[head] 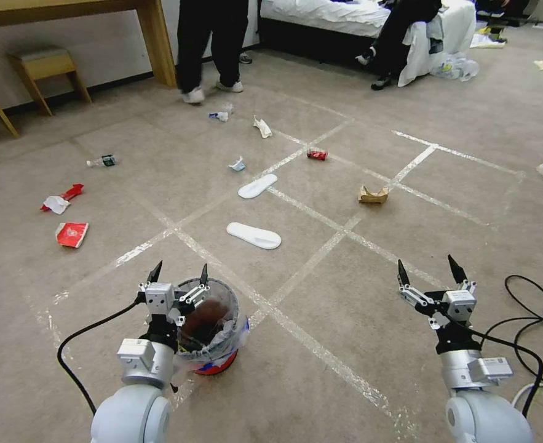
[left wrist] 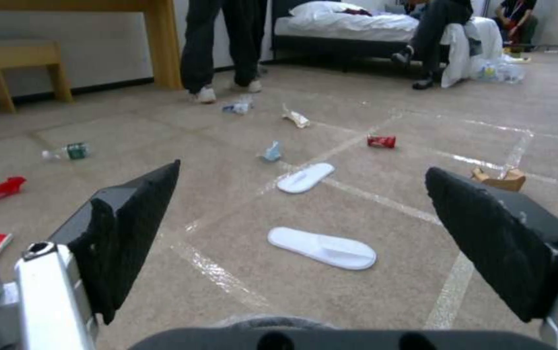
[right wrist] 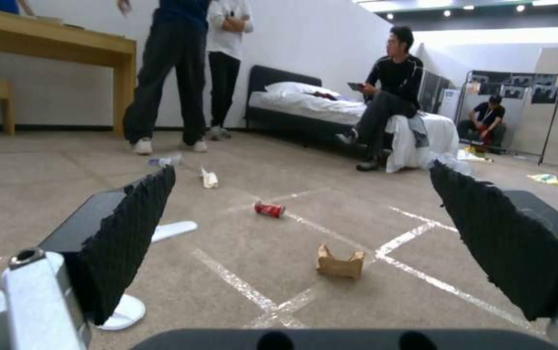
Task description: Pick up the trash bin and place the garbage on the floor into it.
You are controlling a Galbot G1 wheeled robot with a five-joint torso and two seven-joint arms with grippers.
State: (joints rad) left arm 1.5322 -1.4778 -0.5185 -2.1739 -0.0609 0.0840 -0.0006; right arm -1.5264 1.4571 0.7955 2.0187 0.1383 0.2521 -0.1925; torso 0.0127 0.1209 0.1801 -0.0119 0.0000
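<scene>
Right below me on the floor (head: 357,320) stands the trash bin (head: 222,344), and my left gripper (head: 179,275) hangs over its near-left rim with fingers spread wide, holding nothing. I think this arm should grab it, since it is much closer. My right gripper (head: 430,266) waits well off to the side, open too. Farther out lie two white slippers (head: 254,235), long and flat.

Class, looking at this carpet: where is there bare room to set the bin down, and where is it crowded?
Bare: carpet ahead of the right gripper, short of the paper bag. Crowded: around the two slippers and the red packets left of the trash bin.
</scene>
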